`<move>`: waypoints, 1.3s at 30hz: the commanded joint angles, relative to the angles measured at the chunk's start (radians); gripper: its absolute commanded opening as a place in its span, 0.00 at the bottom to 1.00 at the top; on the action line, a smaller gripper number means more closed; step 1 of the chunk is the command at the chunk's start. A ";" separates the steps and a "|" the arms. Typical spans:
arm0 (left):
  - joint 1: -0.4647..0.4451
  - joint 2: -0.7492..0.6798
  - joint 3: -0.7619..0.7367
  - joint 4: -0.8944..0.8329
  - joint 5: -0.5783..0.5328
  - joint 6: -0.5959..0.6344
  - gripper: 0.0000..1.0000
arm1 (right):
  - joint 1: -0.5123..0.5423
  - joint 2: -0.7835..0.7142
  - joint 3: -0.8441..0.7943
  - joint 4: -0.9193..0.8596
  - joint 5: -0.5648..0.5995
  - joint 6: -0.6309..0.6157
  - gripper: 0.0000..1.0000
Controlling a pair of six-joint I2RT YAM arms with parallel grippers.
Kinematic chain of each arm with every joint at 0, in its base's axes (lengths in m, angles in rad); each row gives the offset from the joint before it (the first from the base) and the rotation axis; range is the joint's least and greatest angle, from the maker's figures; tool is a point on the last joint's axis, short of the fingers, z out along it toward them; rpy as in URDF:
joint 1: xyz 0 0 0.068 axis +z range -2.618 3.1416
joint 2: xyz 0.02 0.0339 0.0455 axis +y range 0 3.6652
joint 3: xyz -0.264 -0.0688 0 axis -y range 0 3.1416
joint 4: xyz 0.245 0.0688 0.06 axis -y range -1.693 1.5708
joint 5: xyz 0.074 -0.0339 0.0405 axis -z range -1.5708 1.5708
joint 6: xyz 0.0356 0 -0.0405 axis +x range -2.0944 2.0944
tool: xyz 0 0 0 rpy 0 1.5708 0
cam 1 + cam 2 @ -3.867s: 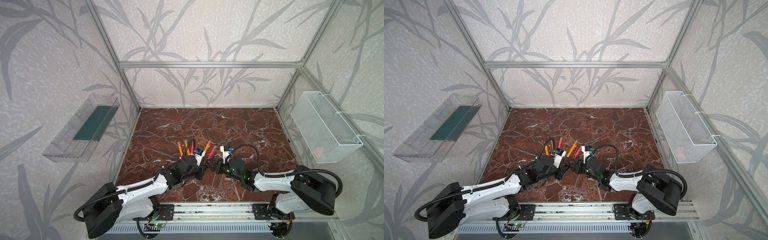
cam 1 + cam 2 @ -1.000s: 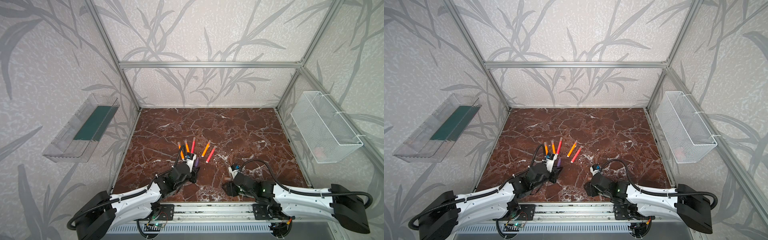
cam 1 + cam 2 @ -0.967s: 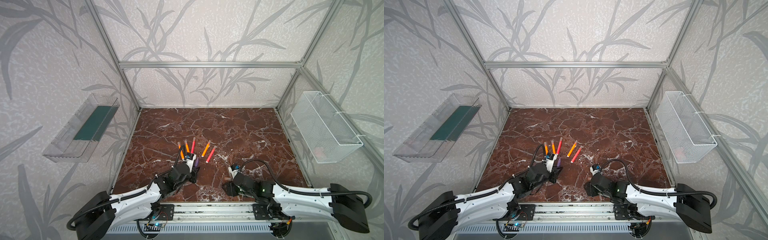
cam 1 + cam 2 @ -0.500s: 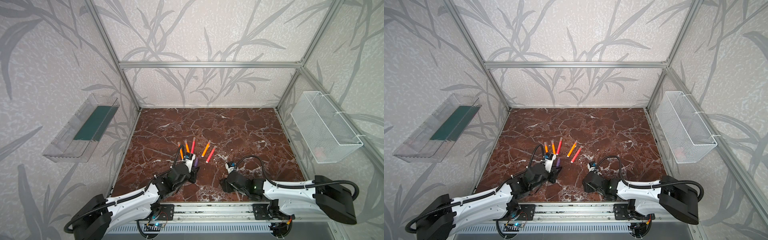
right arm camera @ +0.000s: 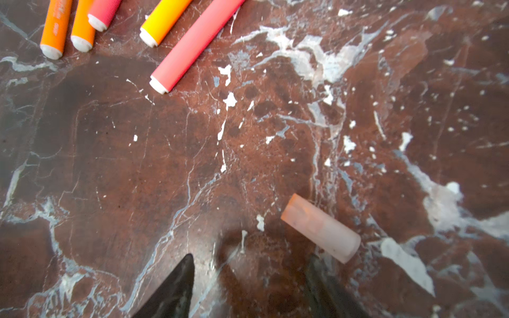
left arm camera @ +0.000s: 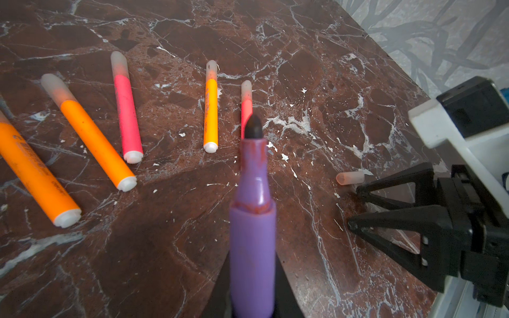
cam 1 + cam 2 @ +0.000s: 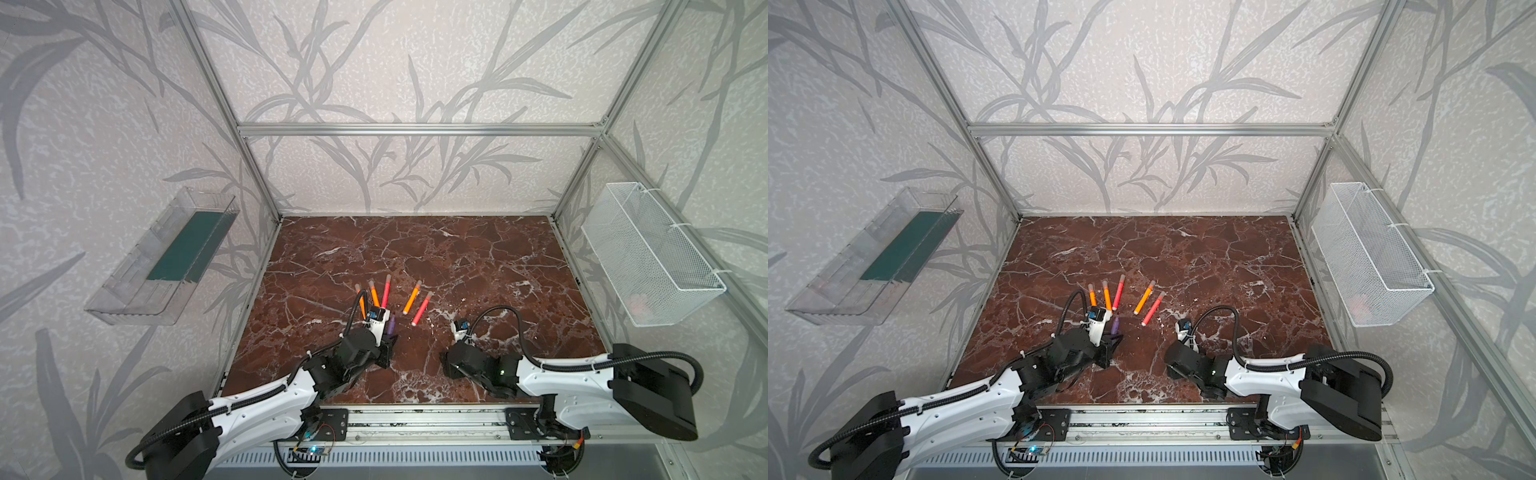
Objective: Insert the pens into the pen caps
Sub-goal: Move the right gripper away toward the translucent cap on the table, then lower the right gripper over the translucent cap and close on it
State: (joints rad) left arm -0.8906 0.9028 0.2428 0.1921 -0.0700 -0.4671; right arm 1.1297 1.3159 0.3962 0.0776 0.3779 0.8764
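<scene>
Translucent pinkish cylindrical plastic cap [image 5: 321, 228]: being sought just outside parted right pincer [image 5: 250, 257]; centring advised. Slim purple plastic marker [image 6: 252, 220]: being clenched by left pincer [image 7: 388, 337].

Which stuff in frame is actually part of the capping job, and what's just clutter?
Job:
- purple pen, uncapped, held in the left gripper
- loose cap, lying by the open right gripper
- five capped pens, already done

Lying about:
- clear wall tray
- white wire basket
</scene>
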 commanded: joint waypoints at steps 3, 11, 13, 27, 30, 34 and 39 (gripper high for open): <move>0.001 -0.043 -0.013 -0.027 -0.018 -0.002 0.00 | -0.022 0.064 0.030 -0.009 0.065 -0.031 0.65; 0.002 -0.107 -0.018 -0.069 -0.035 0.002 0.00 | -0.034 0.067 0.044 -0.049 0.099 -0.023 0.69; 0.002 -0.116 -0.022 -0.070 -0.036 0.002 0.00 | -0.037 0.062 0.043 -0.059 0.115 -0.022 0.70; 0.001 -0.119 -0.025 -0.068 -0.037 0.004 0.00 | -0.191 0.212 0.092 0.129 0.055 -0.114 0.71; 0.002 -0.119 -0.023 -0.069 -0.040 0.005 0.00 | -0.191 0.247 0.131 0.151 0.041 -0.130 0.70; 0.002 -0.119 -0.020 -0.072 -0.045 0.011 0.00 | -0.192 0.290 0.209 0.077 0.025 -0.146 0.69; 0.002 -0.118 -0.019 -0.070 -0.045 0.012 0.00 | -0.192 0.307 0.251 -0.003 0.052 -0.158 0.66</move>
State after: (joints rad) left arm -0.8906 0.7959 0.2241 0.1299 -0.0891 -0.4637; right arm 0.9401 1.6173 0.6312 0.1577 0.4183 0.7357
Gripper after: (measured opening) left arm 0.157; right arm 0.662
